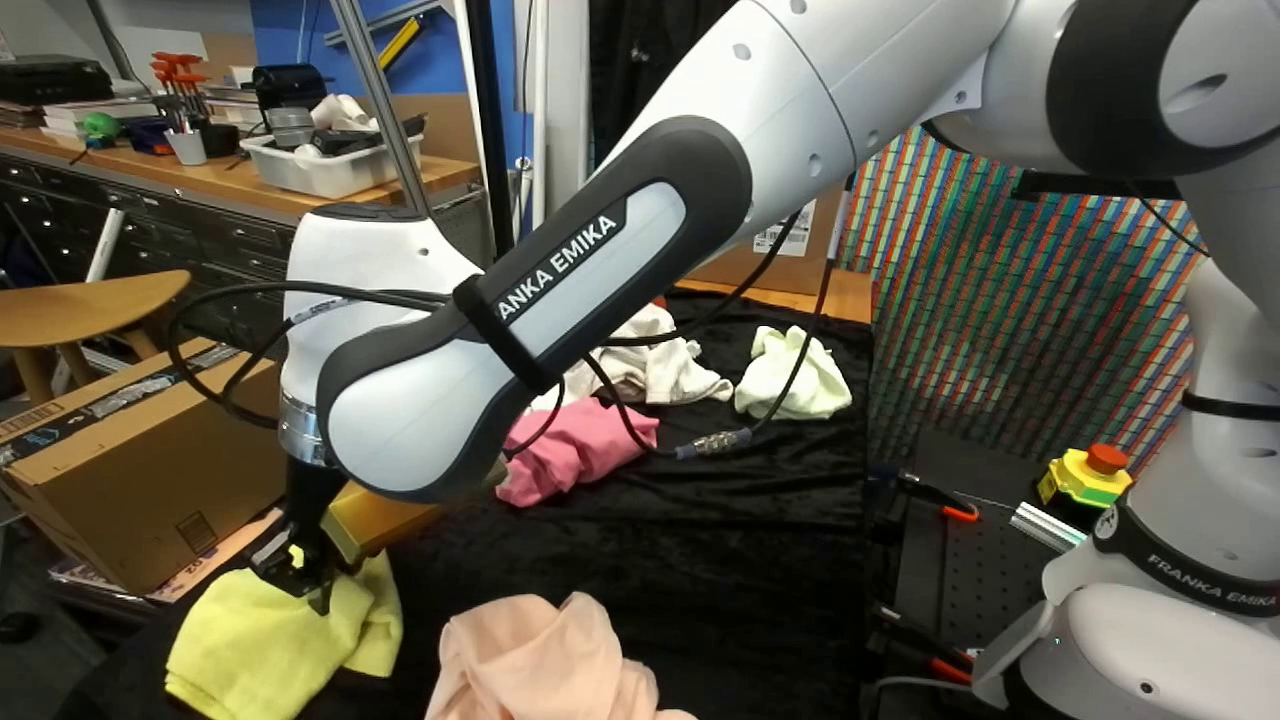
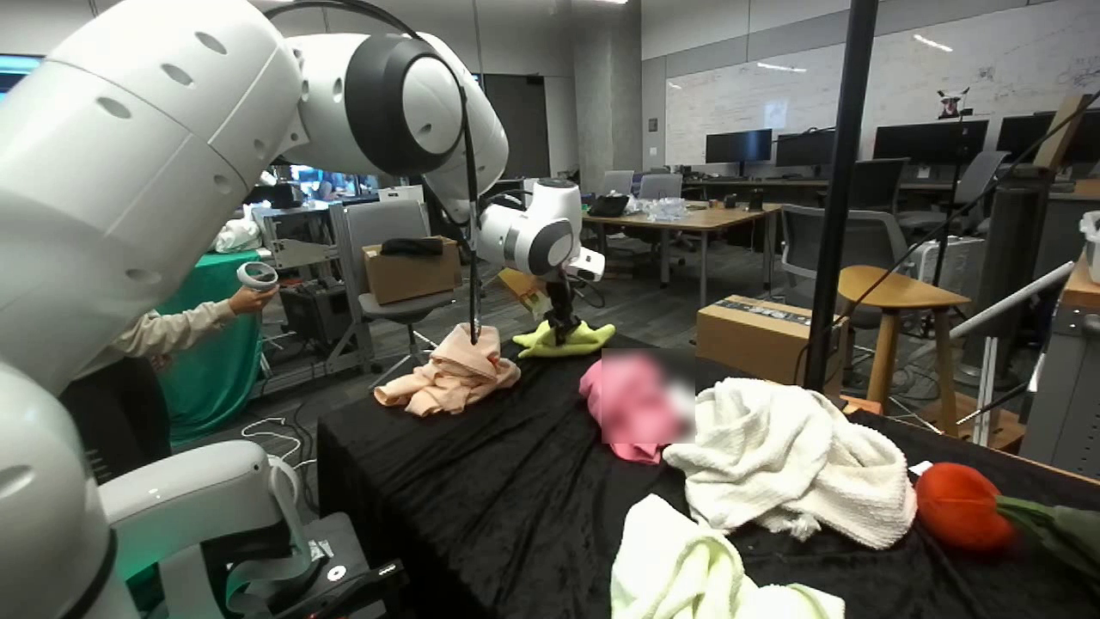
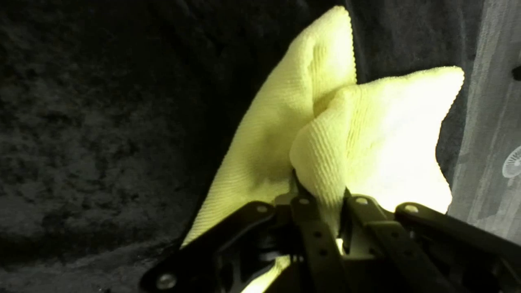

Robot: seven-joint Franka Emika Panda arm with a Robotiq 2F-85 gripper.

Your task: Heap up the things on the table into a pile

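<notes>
Yellow cloth [image 1: 275, 642] near edge of table [image 1: 730, 560]

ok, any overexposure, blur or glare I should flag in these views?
Wrist view: yellow cloth blown out towards the right, table dark and mottled at left. In an exterior view: a sharp-edged blurred rectangle over much of the magenta pink cloth, and bright streaks, probably reflected lights, on the whiteboard.

Yellow cloth [image 1: 275, 640], black table [image 1: 750, 570]
</notes>
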